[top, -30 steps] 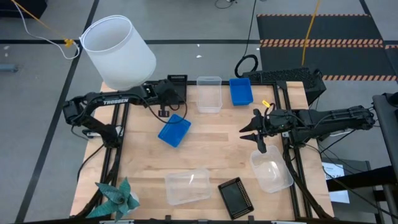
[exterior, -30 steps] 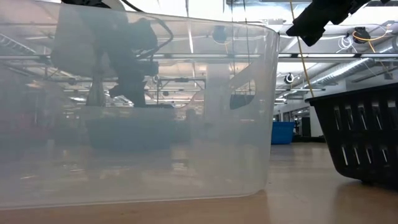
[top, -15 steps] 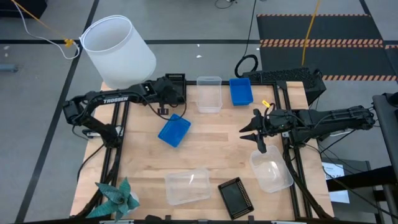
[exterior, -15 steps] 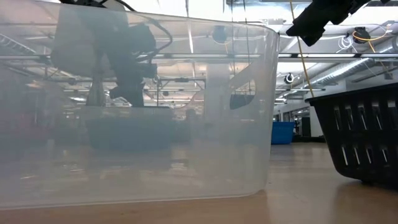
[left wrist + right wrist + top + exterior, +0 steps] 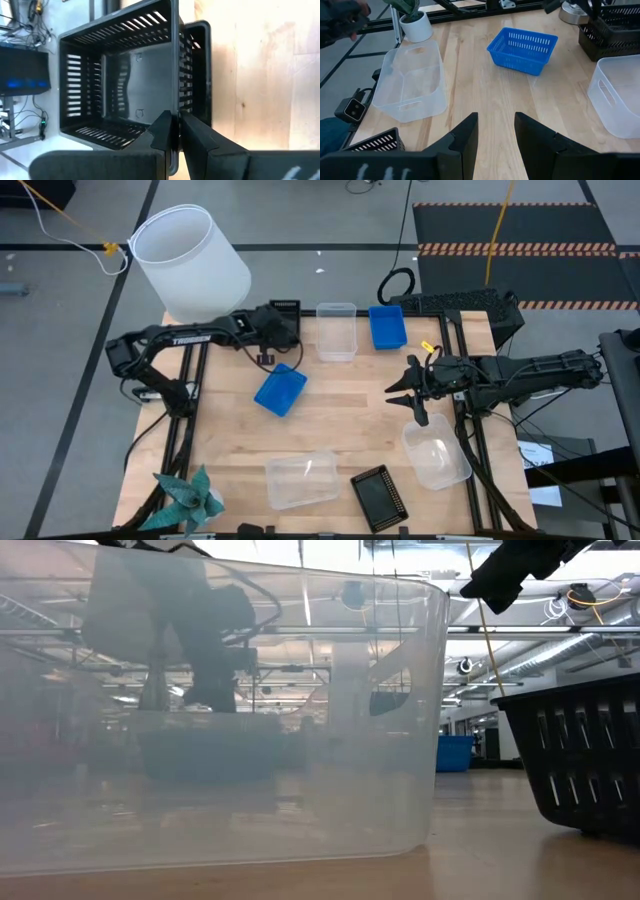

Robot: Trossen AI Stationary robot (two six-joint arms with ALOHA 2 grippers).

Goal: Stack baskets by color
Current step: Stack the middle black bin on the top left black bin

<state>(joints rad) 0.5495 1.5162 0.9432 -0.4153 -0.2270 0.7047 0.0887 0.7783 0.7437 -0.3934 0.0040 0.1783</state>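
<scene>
At the table's far-left corner, the left gripper sat over nested black baskets, its narrowly parted fingers straddling the inner basket's wall; a firm grip could not be confirmed. The right gripper hovered open and empty above the table's right side, near a clear basket. One blue basket lay tilted mid-table, another beside a clear basket at the far edge.

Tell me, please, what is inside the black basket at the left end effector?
The black basket looks empty: the left wrist view shows only its bare slotted walls and floor. A second black basket sits beneath it. The left end effector covers part of the near wall.
</scene>
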